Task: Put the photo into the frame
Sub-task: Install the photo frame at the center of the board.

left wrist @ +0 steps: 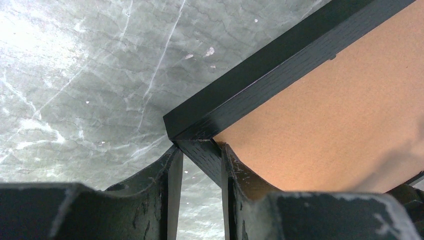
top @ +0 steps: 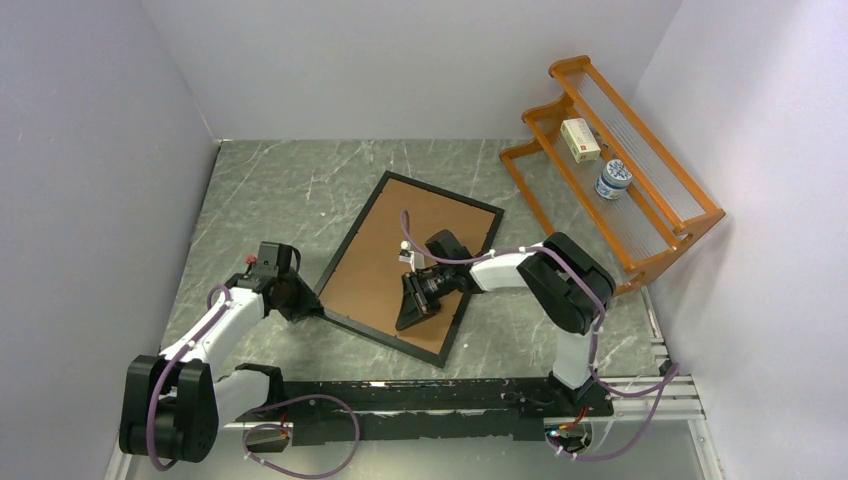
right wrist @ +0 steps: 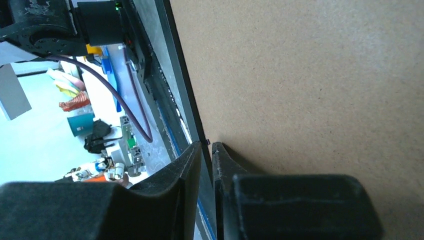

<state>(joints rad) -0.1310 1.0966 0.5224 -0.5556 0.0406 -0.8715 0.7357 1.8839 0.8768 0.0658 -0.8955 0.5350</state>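
Observation:
The frame [top: 445, 193] lies back-up on the marble table, its brown backing board [top: 400, 230] facing me. The photo is hidden from every view. My left gripper [top: 308, 308] is at the frame's left corner. In the left wrist view, that gripper [left wrist: 198, 147] is shut on the black frame rail [left wrist: 260, 75] just below the corner. My right gripper [top: 412, 308] hovers over the board near the frame's near-left edge. In the right wrist view, the right gripper [right wrist: 206, 146] is open by a narrow gap, straddling the thin black edge [right wrist: 185, 90] beside the board [right wrist: 310, 75].
An orange wooden rack [top: 640, 190] stands at the back right with a white box [top: 580, 140] and a blue-and-white jar [top: 613, 180] on it. White walls close in on three sides. A black mounting rail [top: 420, 395] runs along the near edge.

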